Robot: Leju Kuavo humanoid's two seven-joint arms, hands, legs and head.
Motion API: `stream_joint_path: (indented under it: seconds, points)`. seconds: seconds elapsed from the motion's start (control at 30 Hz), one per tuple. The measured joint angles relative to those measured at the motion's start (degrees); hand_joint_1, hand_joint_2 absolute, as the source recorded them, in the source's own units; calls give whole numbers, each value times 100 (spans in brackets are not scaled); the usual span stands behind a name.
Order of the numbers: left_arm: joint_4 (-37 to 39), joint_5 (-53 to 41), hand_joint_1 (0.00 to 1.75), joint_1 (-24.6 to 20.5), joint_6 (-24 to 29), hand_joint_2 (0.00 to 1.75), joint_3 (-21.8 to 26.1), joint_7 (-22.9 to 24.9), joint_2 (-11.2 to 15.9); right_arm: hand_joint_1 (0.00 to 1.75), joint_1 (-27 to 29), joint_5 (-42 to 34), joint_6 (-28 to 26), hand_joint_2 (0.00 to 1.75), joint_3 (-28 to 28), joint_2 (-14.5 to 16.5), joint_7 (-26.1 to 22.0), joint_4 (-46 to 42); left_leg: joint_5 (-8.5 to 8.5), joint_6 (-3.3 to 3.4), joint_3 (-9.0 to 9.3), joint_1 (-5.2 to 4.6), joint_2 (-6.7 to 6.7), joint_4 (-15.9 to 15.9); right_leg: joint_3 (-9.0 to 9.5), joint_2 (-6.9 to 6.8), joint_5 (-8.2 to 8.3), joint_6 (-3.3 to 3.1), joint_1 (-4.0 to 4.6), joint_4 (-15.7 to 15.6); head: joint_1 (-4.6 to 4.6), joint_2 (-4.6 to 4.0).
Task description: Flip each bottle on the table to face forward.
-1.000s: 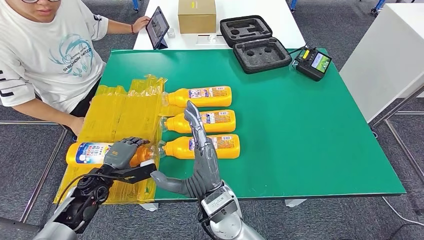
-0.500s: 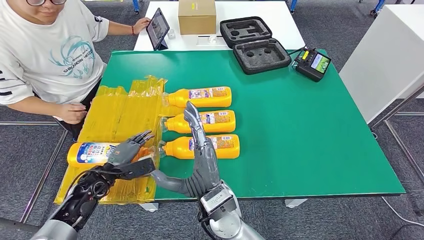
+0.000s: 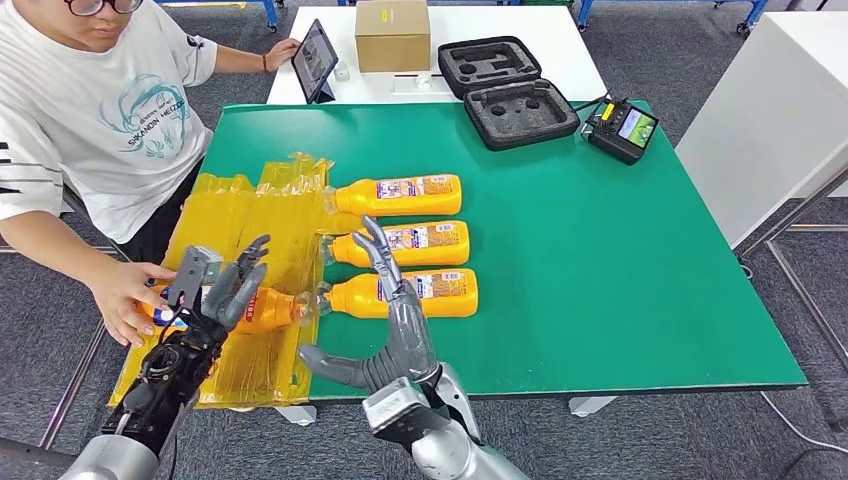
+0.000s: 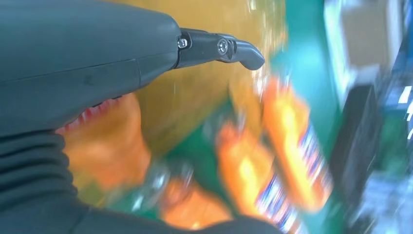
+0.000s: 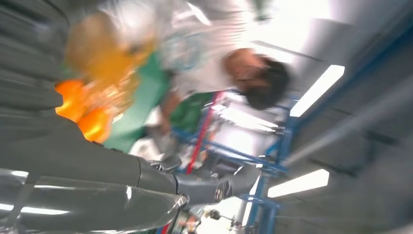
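Note:
Three orange bottles lie side by side on the green table [image 3: 620, 260], caps to the left: the far one [image 3: 400, 193], the middle one [image 3: 408, 242] and the near one [image 3: 440, 292]. A fourth bottle [image 3: 262, 310] lies on the yellow plastic sheet [image 3: 235, 235] near the table's left front edge. My left hand [image 3: 225, 292] hovers over it with fingers spread, holding nothing. A person's hand [image 3: 128, 295] touches that bottle's base end. My right hand [image 3: 398, 325] stands open, fingers up, in front of the near bottle. The left wrist view is blurred; my left hand [image 4: 83, 68] is above orange bottles [image 4: 287, 141].
A person [image 3: 90, 110] sits at the table's left side. Beyond the far edge are a tablet [image 3: 315, 55], a cardboard box [image 3: 393, 33] and black foam case [image 3: 510, 90]. A controller [image 3: 625, 128] sits at the far right corner. A white table [image 3: 780, 110] stands to the right.
My left hand has lifted above the fourth bottle with fingers spread. The person's hand has reached in to the bottle's base. My right hand dropped slightly.

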Motion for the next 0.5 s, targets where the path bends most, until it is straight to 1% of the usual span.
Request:
stream_joint_path:
  seconds: [0.07, 0.17, 0.2, 0.23, 0.27, 0.33, 0.4, 0.47, 0.5]
  points:
    - [-11, 148, 0, 27, 191, 0, 78, -39, -16, 0, -32, 192, -30, 175, -7, -35, 96, 152, 2, 0, -5, 1, -2, 0, -3, -2, 0, 0, 0, 0, 1, 0]
    - [-28, 213, 0, 55, 288, 0, 138, -63, -25, 0, -74, 295, -44, 175, -12, -60, 154, 306, 2, 0, -8, 1, -3, 0, -4, -2, -1, 0, 0, 1, 1, 0]
    - [-40, 233, 0, 65, 390, 0, 158, -119, -28, 0, -96, 456, -80, 175, -13, -68, 280, 357, 1, -1, -9, 1, -2, 0, -5, -2, -1, 0, 0, 1, 0, 0]
    - [-57, 257, 0, 78, 586, 0, 179, -228, -35, 0, -123, 769, -123, 175, -12, -77, 535, 421, 0, -1, -10, 1, -1, 0, -7, -1, -1, 0, 0, 1, 0, 0]
    - [-84, 284, 0, 99, 890, 0, 208, -398, -44, 0, -163, 1258, -161, 175, -14, -91, 949, 513, -1, -2, -11, 1, 2, 0, -10, 1, 0, 0, 0, 1, 1, 0]
    - [-189, 332, 0, 165, 1636, 87, 290, -821, -65, 0, -259, 2447, -108, 175, -48, -128, 1994, 761, -1, -2, -16, 1, 5, 0, -19, 2, 0, -1, 1, 0, 0, 0]
    - [-376, 389, 0, 251, 2306, 175, 412, -1205, -81, 0, -369, 3487, 205, 175, -142, -176, 3088, 1074, 2, 0, -23, 1, 3, 1, -25, 1, 0, -1, 1, 0, 0, 0]
    - [-644, 444, 0, 347, 2812, 175, 556, -1473, -94, 0, -513, 4274, 740, 175, -288, -226, 4092, 1462, 7, 4, -28, 1, 0, 2, -27, -1, 1, 0, 1, 0, 1, 0]
    - [-810, 438, 0, 403, 2994, 175, 625, -1548, -103, 0, -584, 4552, 992, 175, -379, -251, 4455, 1671, 8, 6, -30, 1, -1, 2, -29, -3, 1, 0, 0, 0, 0, 0]
